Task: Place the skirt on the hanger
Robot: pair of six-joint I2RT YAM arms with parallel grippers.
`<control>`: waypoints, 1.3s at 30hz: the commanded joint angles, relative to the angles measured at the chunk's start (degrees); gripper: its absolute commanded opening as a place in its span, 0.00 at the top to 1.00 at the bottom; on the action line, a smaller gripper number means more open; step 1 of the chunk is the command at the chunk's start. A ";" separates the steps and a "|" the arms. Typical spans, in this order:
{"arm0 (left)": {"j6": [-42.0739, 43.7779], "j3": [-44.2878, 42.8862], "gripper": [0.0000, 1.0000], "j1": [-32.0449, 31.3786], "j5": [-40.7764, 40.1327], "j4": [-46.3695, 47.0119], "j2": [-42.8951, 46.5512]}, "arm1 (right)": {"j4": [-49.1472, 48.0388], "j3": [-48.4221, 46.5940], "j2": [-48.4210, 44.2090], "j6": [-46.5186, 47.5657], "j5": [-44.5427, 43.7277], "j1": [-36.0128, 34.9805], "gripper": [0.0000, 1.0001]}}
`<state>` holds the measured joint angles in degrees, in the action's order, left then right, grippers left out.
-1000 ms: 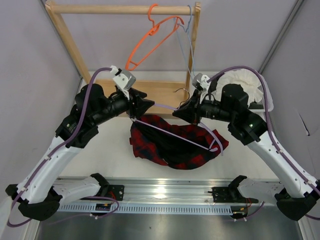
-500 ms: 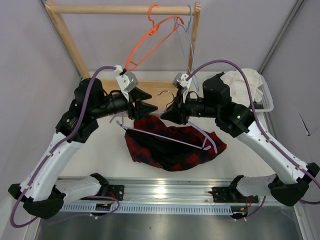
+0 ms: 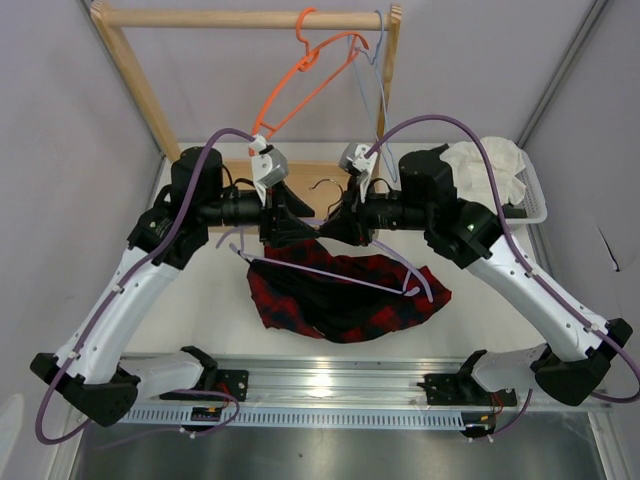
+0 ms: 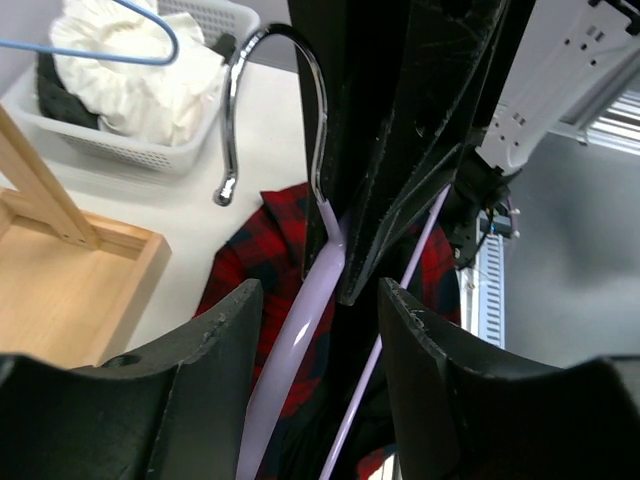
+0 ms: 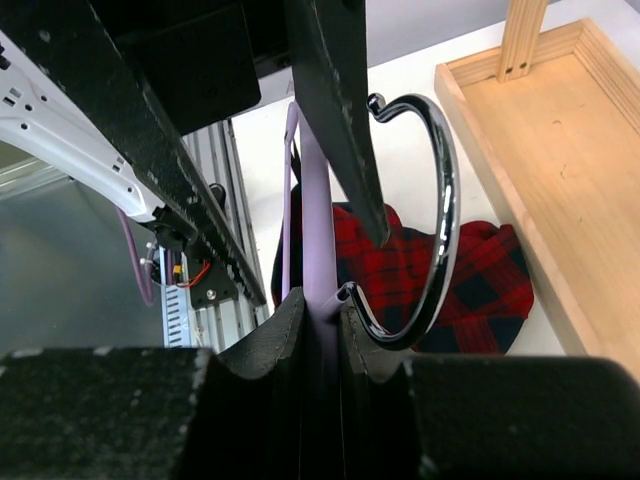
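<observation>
Fingers (image 5: 265,345) of the right gripper (image 5: 320,300) are being pressed together on the neck of a thin lavender hanger (image 5: 318,220) with a triangular plastic frame. The neck is being pinched between them just below its curved chrome hook (image 5: 445,200). Fingers (image 4: 200,370) of the left gripper (image 4: 320,290) are being held spread. The same lavender neck is being straddled by them with a gap on either side, so nothing is being gripped there. The two grippers are being held tip to tip above the white table (image 3: 215,310).

The hanger's long lower bar is being held slantwise over a soft red and black plaid skirt (image 3: 340,300), which is being seen hanging from the ends of the bar. The skirt is hanging below both pairs of fingers and towards the arm bases, and it is being touched by neither pair.

Beyond the grippers, a shallow wooden tray (image 3: 310,170) is being seen at the foot of a light wooden rack (image 3: 200,17). An orange hanger (image 3: 300,95) and a pale blue hanger (image 3: 380,100) are being carried on the rack's top rail. To the right, a heap of white fabric (image 3: 490,160) is being held in a white plastic basket (image 3: 535,200).
</observation>
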<state>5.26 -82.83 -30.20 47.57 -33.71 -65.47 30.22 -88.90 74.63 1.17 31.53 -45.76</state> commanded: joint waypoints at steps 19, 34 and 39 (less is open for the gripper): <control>2.66 1.61 1.00 3.11 7.09 1.71 0.52 | -5.26 -0.13 -3.53 -0.91 9.16 5.59 1.00; -1.39 3.37 1.00 8.57 13.42 11.12 2.19 | -11.40 5.84 -4.41 -9.52 26.47 19.39 0.54; -1.57 3.20 1.00 9.19 15.00 11.65 1.58 | -11.33 6.02 -2.83 -9.70 30.08 19.92 0.46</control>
<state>5.39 -78.67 -21.91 58.72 -27.44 -65.47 20.69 -82.91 71.05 -7.68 57.06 -26.11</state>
